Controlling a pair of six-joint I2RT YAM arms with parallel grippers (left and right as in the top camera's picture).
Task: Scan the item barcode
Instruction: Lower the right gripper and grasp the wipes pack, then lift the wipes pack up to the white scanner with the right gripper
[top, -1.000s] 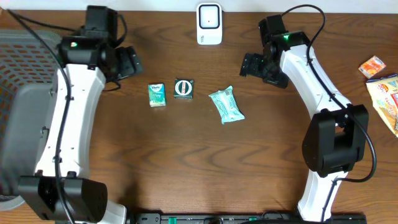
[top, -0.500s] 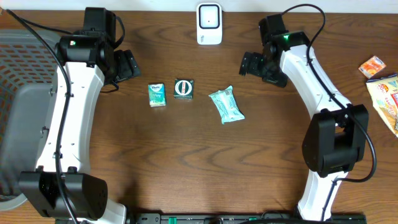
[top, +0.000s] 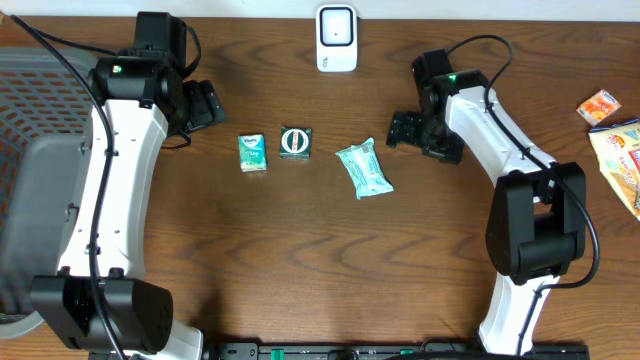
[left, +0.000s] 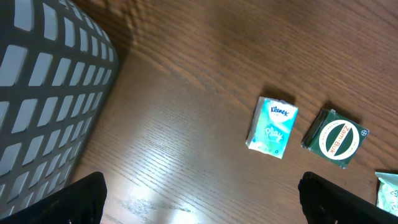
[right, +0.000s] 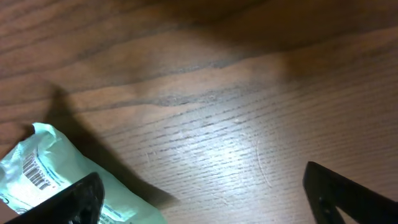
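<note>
Three items lie in a row on the wooden table: a small Kleenex pack (top: 252, 152), a dark green square box (top: 295, 142) and a mint-green soft packet (top: 363, 169). A white barcode scanner (top: 337, 38) stands at the back centre. My right gripper (top: 405, 130) is open and empty, just right of the mint packet's far end. In the right wrist view the packet (right: 37, 171) shows a printed barcode beside the left finger (right: 81, 202). My left gripper (top: 205, 103) is open and empty, back-left of the Kleenex pack (left: 272, 127).
A grey mesh basket (top: 40, 110) fills the left side, close to my left arm. Snack packets, one orange (top: 600, 105) and one yellow (top: 622, 160), lie at the right edge. The dark green box (left: 336, 137) also shows in the left wrist view.
My right gripper has moved toward the table's near side and closer to the mint packet. The left arm has hardly shifted.
</note>
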